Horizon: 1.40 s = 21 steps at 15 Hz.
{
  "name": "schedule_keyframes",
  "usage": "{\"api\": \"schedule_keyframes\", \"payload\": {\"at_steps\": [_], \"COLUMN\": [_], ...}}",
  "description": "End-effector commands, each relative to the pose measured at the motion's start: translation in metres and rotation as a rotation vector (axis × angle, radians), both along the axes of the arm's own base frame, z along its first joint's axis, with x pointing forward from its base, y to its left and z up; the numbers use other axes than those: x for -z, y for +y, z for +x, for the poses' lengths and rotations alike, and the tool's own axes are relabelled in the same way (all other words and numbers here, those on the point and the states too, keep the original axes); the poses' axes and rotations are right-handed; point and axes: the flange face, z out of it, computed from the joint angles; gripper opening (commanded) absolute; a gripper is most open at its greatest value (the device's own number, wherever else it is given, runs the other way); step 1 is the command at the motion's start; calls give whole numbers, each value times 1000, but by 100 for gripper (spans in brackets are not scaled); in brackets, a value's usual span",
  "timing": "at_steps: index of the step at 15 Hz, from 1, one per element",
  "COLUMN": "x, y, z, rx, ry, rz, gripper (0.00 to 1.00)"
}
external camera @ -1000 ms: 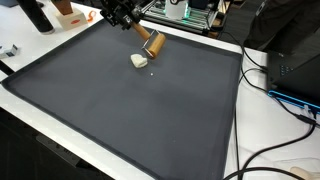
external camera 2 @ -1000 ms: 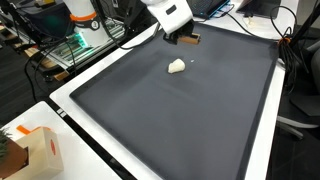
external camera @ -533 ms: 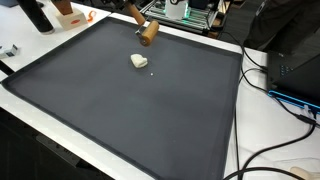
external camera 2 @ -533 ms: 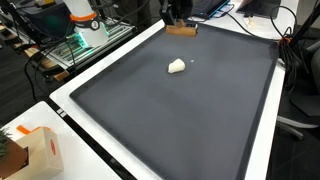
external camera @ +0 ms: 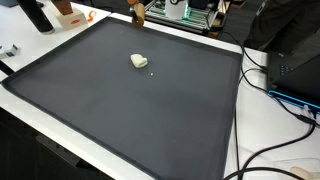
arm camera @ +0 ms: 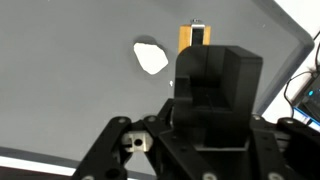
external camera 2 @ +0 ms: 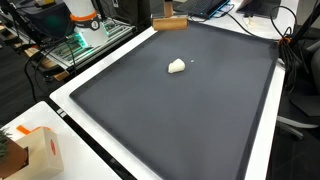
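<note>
Above the far edge of the dark mat [external camera 2: 180,115], the jaws sit closed on a wooden dough roller [external camera 2: 170,22], open only as wide as the roller and holding it in the air, clear of the surface [external camera: 35,42]; wrist view shows it end-on past the jaw housing. White lump [external camera 2: 177,66] lies on the mat, well apart from the roller, nothing touching it. My read for a clean carry: firm grip, roller level, slow travel, path kept wide of the lump; any tilt looks like a slip risk.
</note>
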Motion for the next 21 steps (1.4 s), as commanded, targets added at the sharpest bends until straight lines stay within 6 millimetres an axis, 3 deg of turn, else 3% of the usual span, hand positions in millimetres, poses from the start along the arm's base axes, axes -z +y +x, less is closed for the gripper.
{"api": "schedule_keyframes", "payload": {"at_steps": [1,9,10,18,19,21], "x": [-35,-76,-69,-73,-73,-38], "y": [11,24,24,25,25,30], "z": [-17,-32,-23,-26,-26,-19], "rx": [-162,-466,-418,-448,-448,-571], "ry": [-70,-186,-166,-175,-175,-116], "rz": [-95,-216,-184,-194,-194,-137], "gripper": [23,23,48,48,23,23]}}
